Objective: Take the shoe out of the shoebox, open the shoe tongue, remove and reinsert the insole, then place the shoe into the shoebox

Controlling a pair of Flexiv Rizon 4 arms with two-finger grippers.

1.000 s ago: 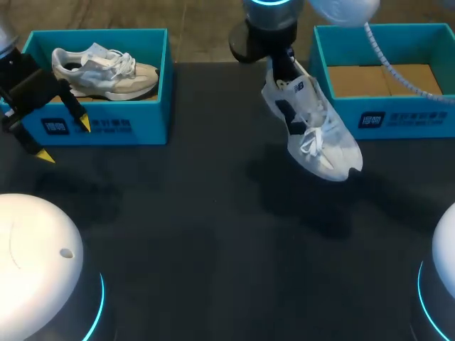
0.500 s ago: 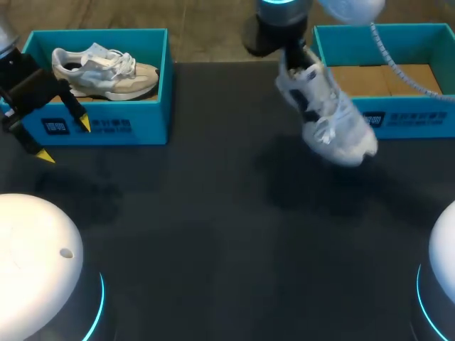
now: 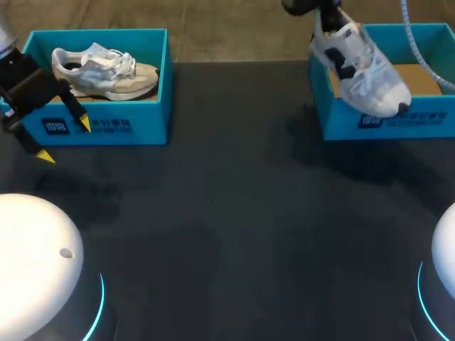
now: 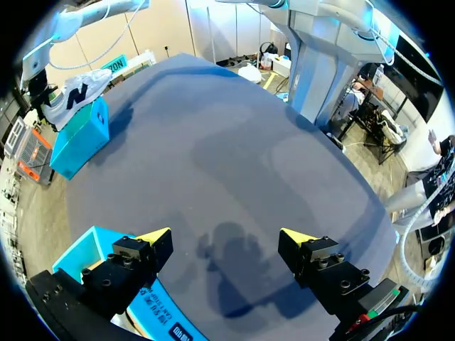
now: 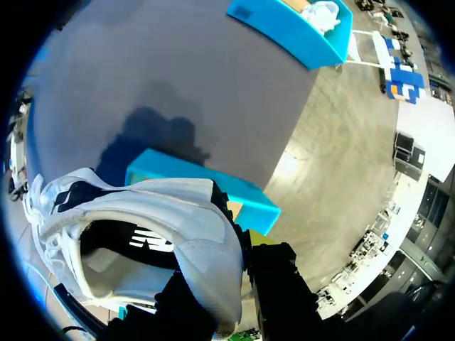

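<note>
Since a second earlier, the right arm had swung the white shoe [image 3: 362,71] across from mid-table, and it hung toe-down over the front wall of the right shoebox [image 3: 426,117]. The right gripper [image 5: 240,280] was clamped on the heel collar. The shoe looked light, soft in the upper and stiffer at the heel, so that rim seemed the firmest hold. The left gripper [image 3: 64,141] hung wide apart, holding nothing, by the left shoebox [image 3: 106,128], which held a second shoe [image 3: 103,71].
</note>
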